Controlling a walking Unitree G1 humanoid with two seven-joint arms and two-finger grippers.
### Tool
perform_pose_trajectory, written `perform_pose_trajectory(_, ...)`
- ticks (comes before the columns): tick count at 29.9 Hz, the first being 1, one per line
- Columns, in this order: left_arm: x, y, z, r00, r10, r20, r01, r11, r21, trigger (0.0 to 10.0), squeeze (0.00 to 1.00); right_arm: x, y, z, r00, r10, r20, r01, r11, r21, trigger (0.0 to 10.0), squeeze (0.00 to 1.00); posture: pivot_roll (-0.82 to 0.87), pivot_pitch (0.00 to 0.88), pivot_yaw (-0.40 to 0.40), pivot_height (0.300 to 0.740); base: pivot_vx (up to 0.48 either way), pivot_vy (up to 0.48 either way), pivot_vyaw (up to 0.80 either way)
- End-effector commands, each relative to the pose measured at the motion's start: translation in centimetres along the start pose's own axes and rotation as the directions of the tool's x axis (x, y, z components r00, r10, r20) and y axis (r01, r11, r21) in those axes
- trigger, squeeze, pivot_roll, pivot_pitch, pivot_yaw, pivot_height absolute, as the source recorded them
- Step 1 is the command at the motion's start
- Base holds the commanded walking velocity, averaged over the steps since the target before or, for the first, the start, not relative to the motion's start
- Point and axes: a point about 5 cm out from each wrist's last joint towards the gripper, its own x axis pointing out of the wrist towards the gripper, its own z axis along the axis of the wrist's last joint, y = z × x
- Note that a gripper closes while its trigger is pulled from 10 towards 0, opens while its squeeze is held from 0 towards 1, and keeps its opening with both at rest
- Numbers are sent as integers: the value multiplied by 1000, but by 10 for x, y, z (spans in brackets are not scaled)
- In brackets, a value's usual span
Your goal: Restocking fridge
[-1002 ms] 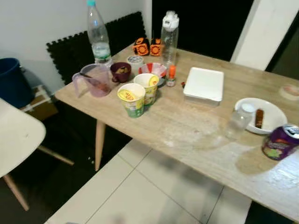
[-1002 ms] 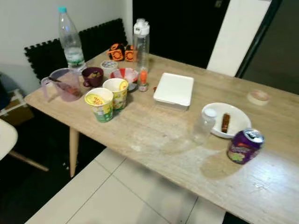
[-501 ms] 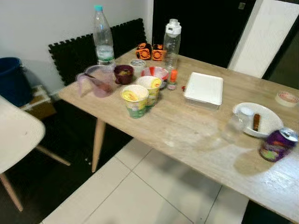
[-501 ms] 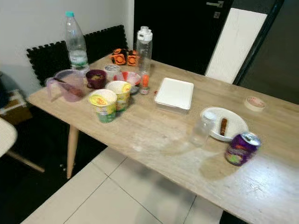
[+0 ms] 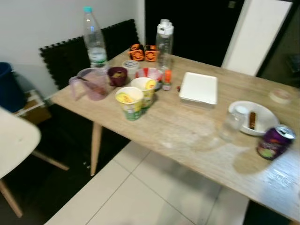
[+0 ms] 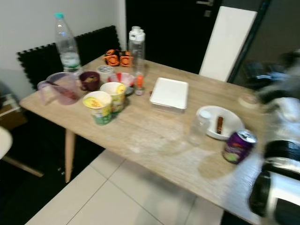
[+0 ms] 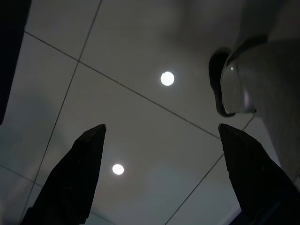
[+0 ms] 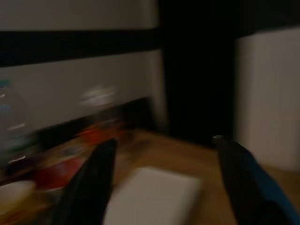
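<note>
A wooden table (image 5: 187,136) carries a purple drink can (image 5: 272,142) near its right end. Beside the can are a white plate (image 5: 265,111) holding a sausage (image 5: 252,120) and a clear jar (image 5: 232,124). A white lidded box (image 5: 198,87) lies mid-table. A water bottle (image 5: 93,40) and a tall clear bottle (image 5: 164,40) stand at the back left. My right arm (image 6: 281,187) rises blurred at the right, and its gripper (image 8: 164,187) is open, facing the white box (image 8: 150,192). My left gripper (image 7: 159,178) hangs open over the floor tiles.
Two noodle cups (image 5: 130,102), a purple jug (image 5: 91,83), a maroon cup (image 5: 117,75) and a red bowl (image 5: 149,73) crowd the table's left end. A tape roll (image 5: 281,95) lies far right. A white chair (image 5: 14,140) and a blue bin (image 5: 7,86) stand to the left.
My right arm has swung up into the right eye view at the right edge, blurred. The camera has shifted slightly; the things on the table have not moved.
</note>
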Motion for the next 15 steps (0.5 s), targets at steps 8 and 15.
perform_pose_trajectory(8,0,-18,-7,998,-63,-23,64,995,74,10000,0,14,26,-43,963,-75,-257,56,995,-81,10000,0,-66,23,-33,740,0,0,0)
perform_pose_trajectory(15,-1,-16,-12,997,-65,-42,68,993,94,10000,0,6,17,-54,903,-151,-403,102,985,-141,10000,0,-65,20,-26,740,0,0,0)
